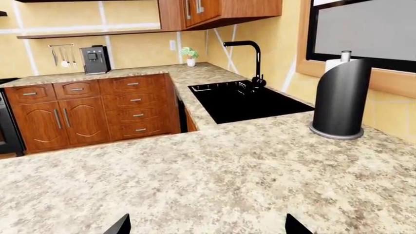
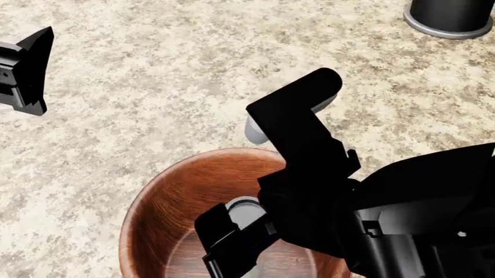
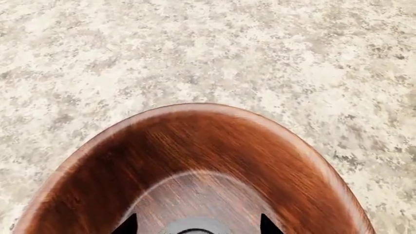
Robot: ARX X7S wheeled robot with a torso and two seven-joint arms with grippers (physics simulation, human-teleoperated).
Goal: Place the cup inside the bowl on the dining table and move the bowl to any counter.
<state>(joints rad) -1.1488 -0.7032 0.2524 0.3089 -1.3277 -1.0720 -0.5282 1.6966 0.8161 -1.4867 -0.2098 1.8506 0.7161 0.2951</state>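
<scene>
Item: bowl (image 2: 166,214), wooden, stood on speckled bench (image 2: 155,87).
Cup (image 2: 246,211) sat inside bowl, between fingers of right hand (image 2: 240,223); grip or gap: could not tell.
Left hand (image 1: 206,226) hung wide, empty.
Step judged: cup placement. Next: release cup, grasp bowl rim.

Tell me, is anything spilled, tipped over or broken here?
Nothing stands out. The bowl sits upright on the stone top with the cup inside it, and the black cylinder stands straight near the sink.

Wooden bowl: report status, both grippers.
Right gripper down inside reddish-brown wooden bowl, grey-lidded cup between its fingertips; grip unconfirmed. Left gripper open, empty. Black paper-towel holder stands well clear.
</scene>
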